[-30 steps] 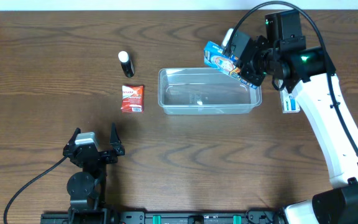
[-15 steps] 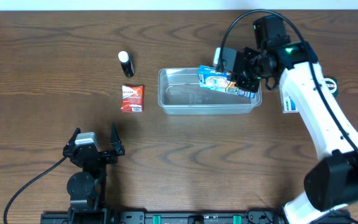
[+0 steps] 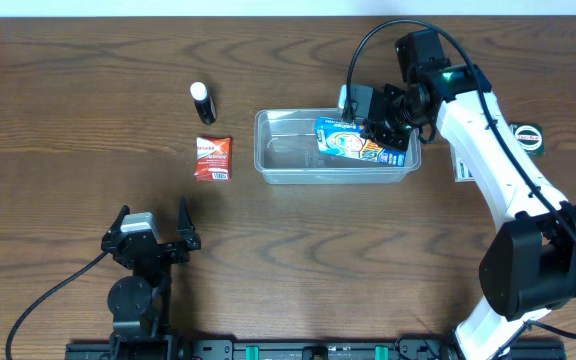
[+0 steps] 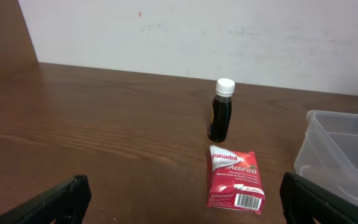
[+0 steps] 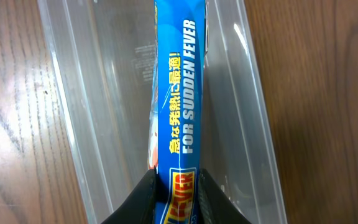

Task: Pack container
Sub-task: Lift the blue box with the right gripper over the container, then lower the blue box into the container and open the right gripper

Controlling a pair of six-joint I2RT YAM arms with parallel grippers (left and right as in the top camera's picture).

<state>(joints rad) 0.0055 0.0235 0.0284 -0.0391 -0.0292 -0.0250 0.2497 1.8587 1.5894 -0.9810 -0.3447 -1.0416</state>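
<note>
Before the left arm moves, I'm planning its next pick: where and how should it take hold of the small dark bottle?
Grip the dark bottle around its body just under the white cap, coming down from above. It stands upright and narrow, and the red packet lies in front of it, so a low approach from the near side would probably knock that.
</note>
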